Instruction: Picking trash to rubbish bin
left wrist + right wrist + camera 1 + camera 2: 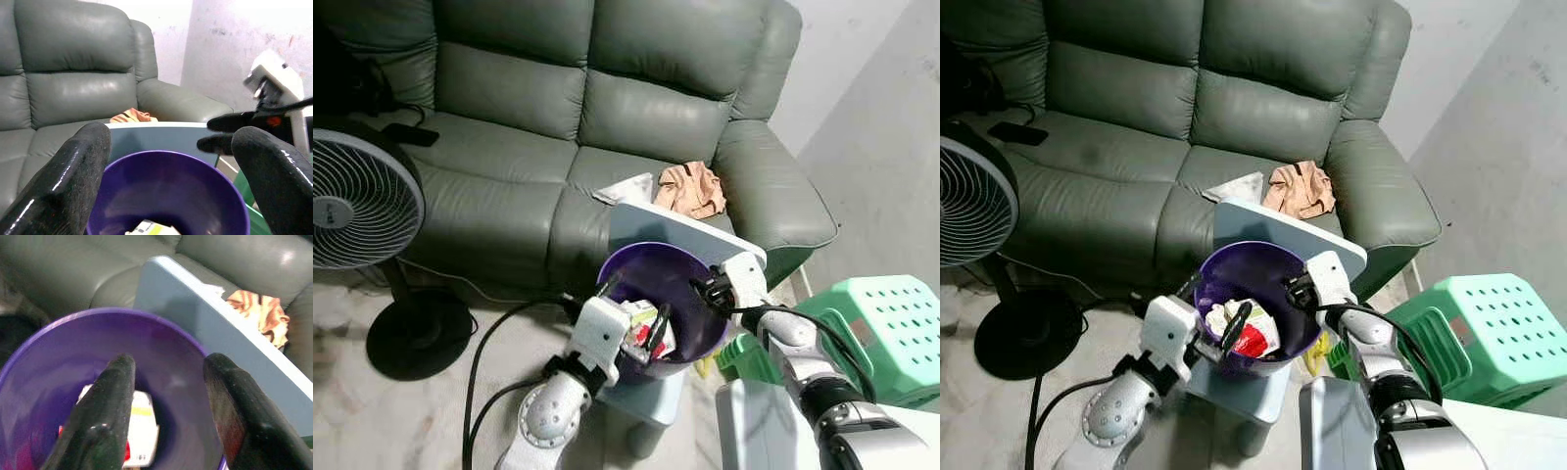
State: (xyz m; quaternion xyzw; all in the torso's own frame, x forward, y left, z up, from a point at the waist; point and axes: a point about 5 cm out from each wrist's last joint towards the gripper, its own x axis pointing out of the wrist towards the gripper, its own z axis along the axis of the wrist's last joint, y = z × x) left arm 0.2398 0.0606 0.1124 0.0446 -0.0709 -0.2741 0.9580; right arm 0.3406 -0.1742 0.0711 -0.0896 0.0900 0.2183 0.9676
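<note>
Both pincers, left pincer (1217, 345) and right pincer (168, 396), hang open and empty over the purple bin (651, 269); withdraw straight up, clear of its rim.

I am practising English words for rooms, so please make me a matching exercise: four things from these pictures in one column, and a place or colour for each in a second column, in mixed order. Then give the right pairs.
Column one:
1. rubbish bin
2. crumpled cloth
3. plastic stool
4. standing fan

Column two:
A. light green, with holes in its top
B. on the floor at the robot's left, before the sofa
C. purple, with wrappers inside
D. lying on the sofa seat, beyond the pale blue board

Pairs: 1-C, 2-D, 3-A, 4-B
</note>
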